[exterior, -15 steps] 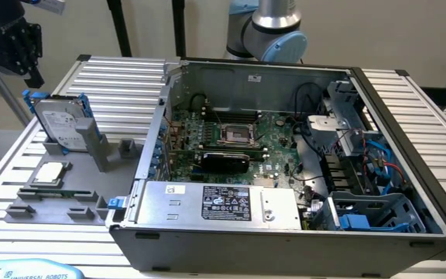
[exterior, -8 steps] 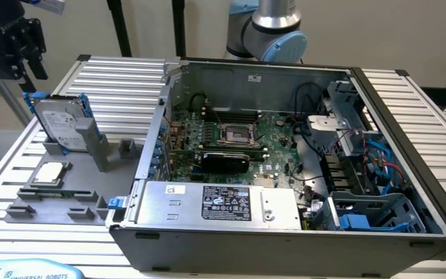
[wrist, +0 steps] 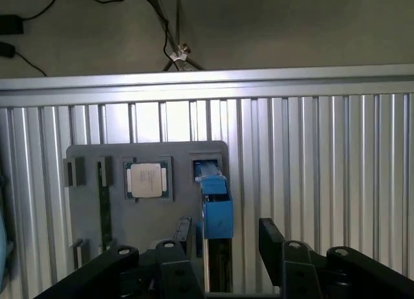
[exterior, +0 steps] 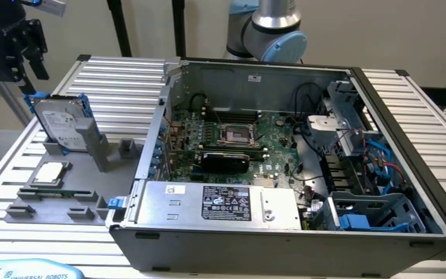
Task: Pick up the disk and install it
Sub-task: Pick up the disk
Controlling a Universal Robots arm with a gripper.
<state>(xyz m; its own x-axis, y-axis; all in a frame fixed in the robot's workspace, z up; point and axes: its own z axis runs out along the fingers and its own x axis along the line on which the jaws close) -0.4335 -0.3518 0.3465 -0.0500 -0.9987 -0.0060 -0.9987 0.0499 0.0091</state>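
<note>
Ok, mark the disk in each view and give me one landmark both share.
Exterior view: the disk stands on edge in the grey fixture plate, at the exterior view's left, outside the computer case.
Wrist view: the disk is seen edge-on, its blue carrier facing the camera.
Shared landmark: the processor chip, lying flat on that plate beside the disk.

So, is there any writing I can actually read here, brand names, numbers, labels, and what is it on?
"UNIVERSAL ROBOTS": on the pale blue object at the exterior view's bottom left.
Black label on the power-supply box: print too small to read.
Label on the disk: too small to read.
Processor chip: markings blurred.
White sticker on the computer case: unreadable.
</note>
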